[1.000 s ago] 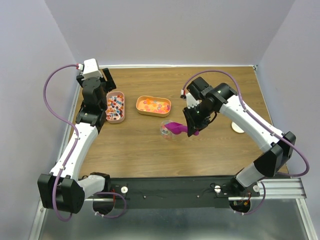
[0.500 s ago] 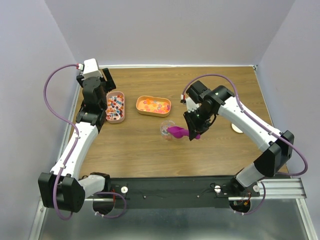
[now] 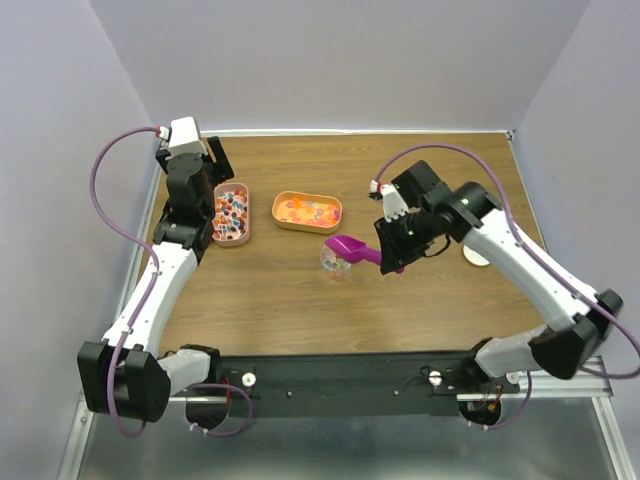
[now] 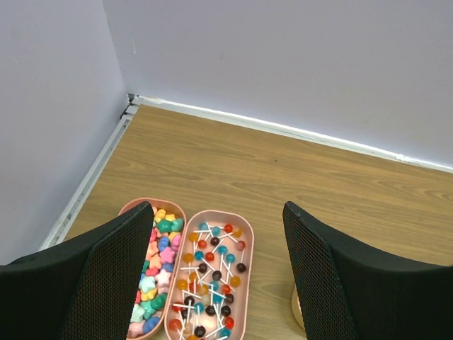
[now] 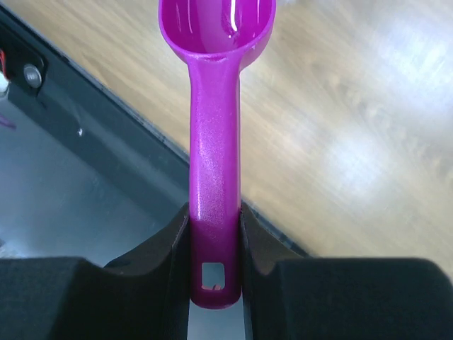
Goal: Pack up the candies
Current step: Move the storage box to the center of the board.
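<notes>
My right gripper (image 3: 393, 262) (image 5: 214, 227) is shut on the handle of the magenta scoop (image 3: 352, 248) (image 5: 215, 142). The scoop's bowl looks empty and hangs over a small clear cup (image 3: 331, 264) with a few coloured candies in it. More candies fill the peach trays: star-shaped ones (image 4: 157, 263), lollipops (image 4: 209, 273) (image 3: 232, 212), and orange and yellow ones (image 3: 307, 210). My left gripper (image 3: 217, 160) (image 4: 219, 209) hangs open above the two left trays, holding nothing.
A white round lid (image 3: 475, 256) lies on the table beside the right arm. The purple side wall (image 4: 49, 127) and the table's metal edge strip (image 4: 92, 177) run close to the left trays. A black rail (image 5: 92, 134) borders the near edge.
The right arm has swung outwards to the right and turned its wrist. The scoop has turned from bowl tipped down to nearly level, a little higher over the cup. The left arm has stayed still.
</notes>
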